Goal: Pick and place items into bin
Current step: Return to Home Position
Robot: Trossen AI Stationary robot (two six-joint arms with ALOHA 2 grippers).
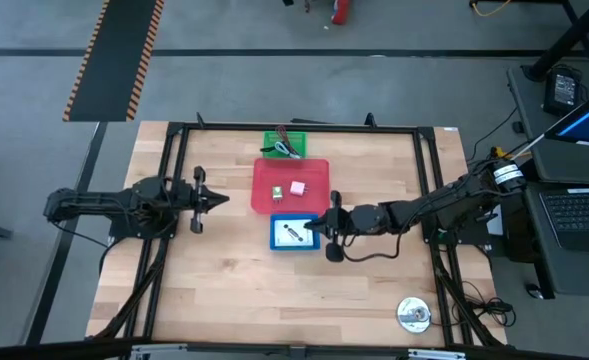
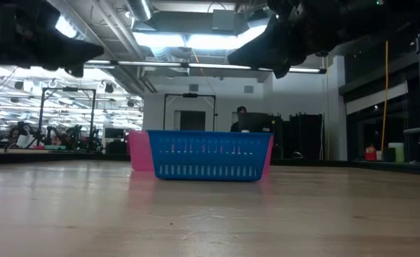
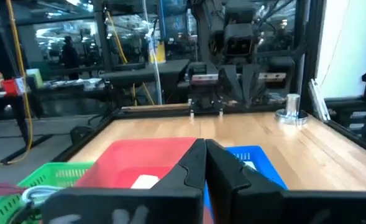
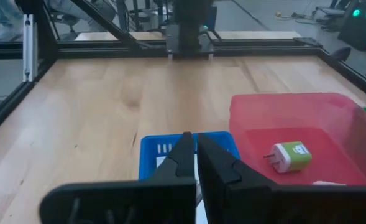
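Note:
Three small bins stand mid-table in a row. The far one is a green bin (image 1: 282, 146) holding a dark cord and other pieces. The middle one is a red bin (image 1: 314, 170) with a pink cube (image 1: 297, 187) and a small green-and-white piece (image 4: 288, 156). The near one is a blue bin (image 1: 275, 241) with a white printed card (image 1: 294, 232) lying flat inside. My right gripper (image 4: 196, 157) hovers shut over the blue bin's right rim, holding nothing. My left gripper (image 3: 205, 158) waits shut to the left of the bins, above the table.
A silver round object (image 1: 414, 314) lies near the table's near right corner. A black frame (image 1: 174, 130) rims the wooden table. Bare wood stretches left of and in front of the bins. Laptops sit on a side bench to the right.

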